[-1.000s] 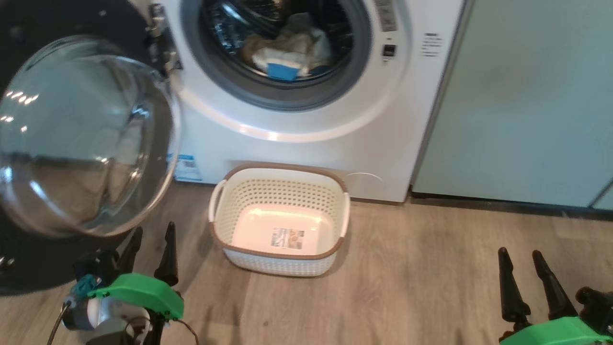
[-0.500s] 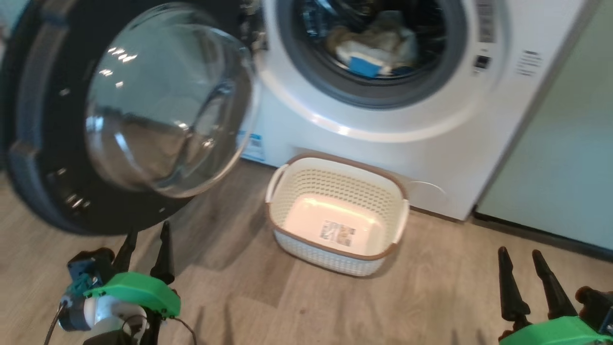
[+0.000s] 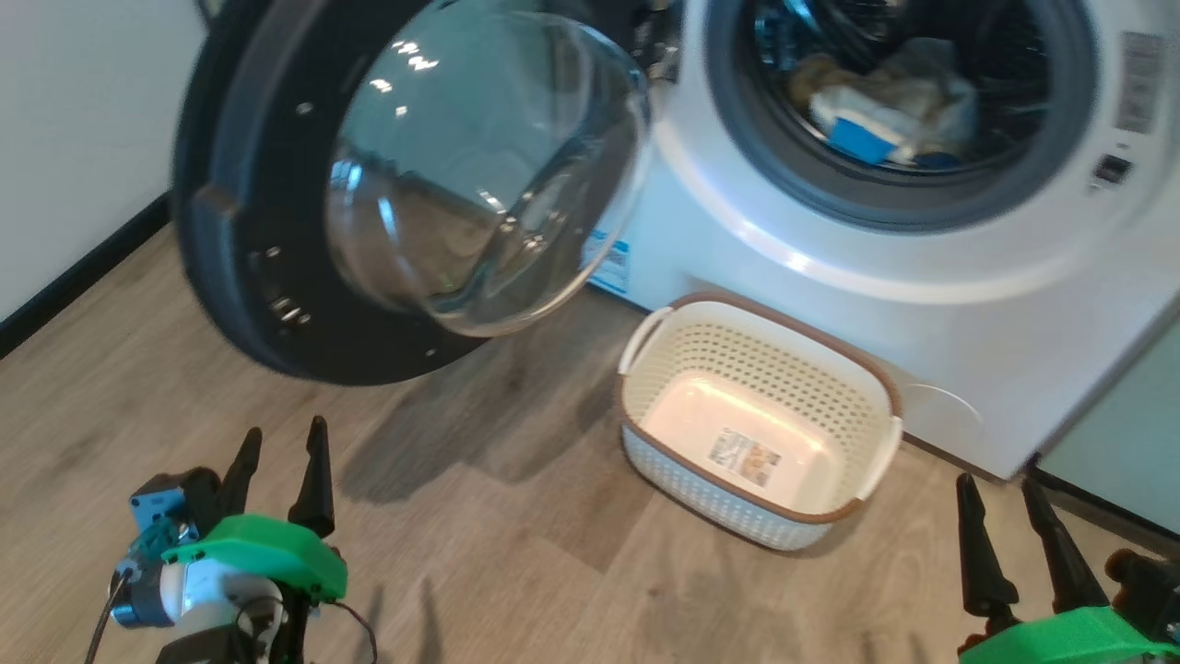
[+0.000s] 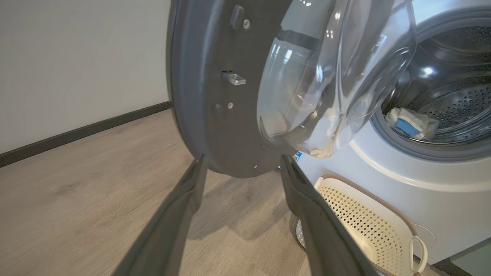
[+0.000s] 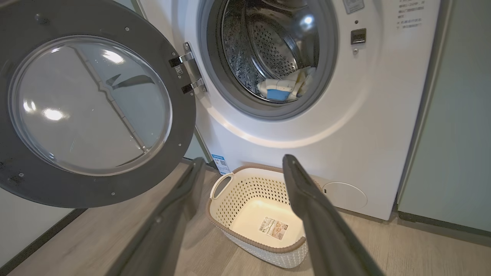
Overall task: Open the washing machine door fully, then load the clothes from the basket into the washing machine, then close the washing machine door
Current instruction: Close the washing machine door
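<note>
Inside the washing machine, the clothes, in the basket a label, left pincer and right pincer spread

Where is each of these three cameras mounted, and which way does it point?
Head view: on the robot's head, looking forward and down at the open door, washing machine and empty basket; the left end effector and right end effector, both open, show at the bottom corners.
Left wrist view: on the left wrist, looking along its own fingers at the door's inner face.
Right wrist view: on the right wrist, facing the machine's front between its own fingers.
Shared: both wrist views show the clothes in the drum.
</note>
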